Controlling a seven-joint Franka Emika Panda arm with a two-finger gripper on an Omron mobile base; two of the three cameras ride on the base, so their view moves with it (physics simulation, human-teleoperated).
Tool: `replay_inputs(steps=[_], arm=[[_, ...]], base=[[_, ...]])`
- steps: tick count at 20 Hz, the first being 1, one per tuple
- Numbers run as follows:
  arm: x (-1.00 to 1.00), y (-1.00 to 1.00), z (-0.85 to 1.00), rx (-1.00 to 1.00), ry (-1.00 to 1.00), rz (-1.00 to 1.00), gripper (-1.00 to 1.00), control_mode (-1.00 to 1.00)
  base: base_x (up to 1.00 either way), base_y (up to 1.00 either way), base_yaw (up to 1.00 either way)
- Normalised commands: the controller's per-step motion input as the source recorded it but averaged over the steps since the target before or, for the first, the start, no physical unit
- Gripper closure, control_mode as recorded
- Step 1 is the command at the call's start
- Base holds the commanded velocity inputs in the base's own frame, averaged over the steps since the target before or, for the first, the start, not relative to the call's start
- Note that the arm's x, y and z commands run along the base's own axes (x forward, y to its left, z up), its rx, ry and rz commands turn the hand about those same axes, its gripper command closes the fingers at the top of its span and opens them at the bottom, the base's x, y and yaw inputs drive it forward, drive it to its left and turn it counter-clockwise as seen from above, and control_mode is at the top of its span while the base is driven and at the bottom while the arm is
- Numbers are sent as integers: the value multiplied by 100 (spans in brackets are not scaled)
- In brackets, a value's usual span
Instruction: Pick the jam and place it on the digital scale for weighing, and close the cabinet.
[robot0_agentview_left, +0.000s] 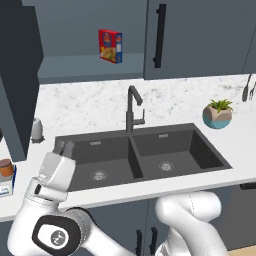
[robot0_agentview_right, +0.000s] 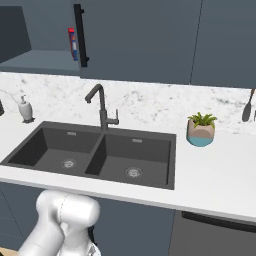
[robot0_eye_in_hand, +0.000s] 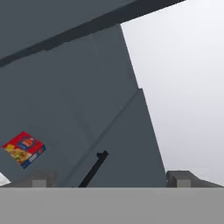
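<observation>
The jam (robot0_agentview_left: 6, 167), a small orange-brown jar with a darker lid, stands on the digital scale (robot0_agentview_left: 6, 187) at the counter's far left edge. Above the counter, the cabinet (robot0_agentview_left: 200, 35) has its left door (robot0_agentview_left: 17, 75) swung open, baring a shelf. Its right door is shut, with a long black handle (robot0_agentview_left: 160, 35). My gripper (robot0_agentview_left: 64, 146) is open and holds nothing; it is raised in front of the left sink basin, right of the jam. In the hand view the gripper (robot0_eye_in_hand: 111, 179) looks up at the cabinet (robot0_eye_in_hand: 87, 87) and its handle (robot0_eye_in_hand: 94, 168).
A red-and-yellow box (robot0_agentview_left: 110, 45) stands on the open shelf. A double sink (robot0_agentview_left: 140, 155) with a dark faucet (robot0_agentview_left: 132, 107) is set in the white counter. A soap dispenser (robot0_agentview_left: 37, 129) stands at the left, a potted plant (robot0_agentview_left: 218, 114) at the right.
</observation>
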Motion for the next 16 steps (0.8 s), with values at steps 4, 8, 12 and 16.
replay_inputs(steps=[4,8,12,16], arm=[[-2,32,-22,-16,2,-1,-100,-100],[2,29,-29,-11,13,-6,-100,-100],[0,7,-36,-15,14,0,-100,-100],[2,22,-8,-10,13,0,-100,-100]], base=[[0,0,0],[0,0,0],[0,0,0],[0,0,0]])
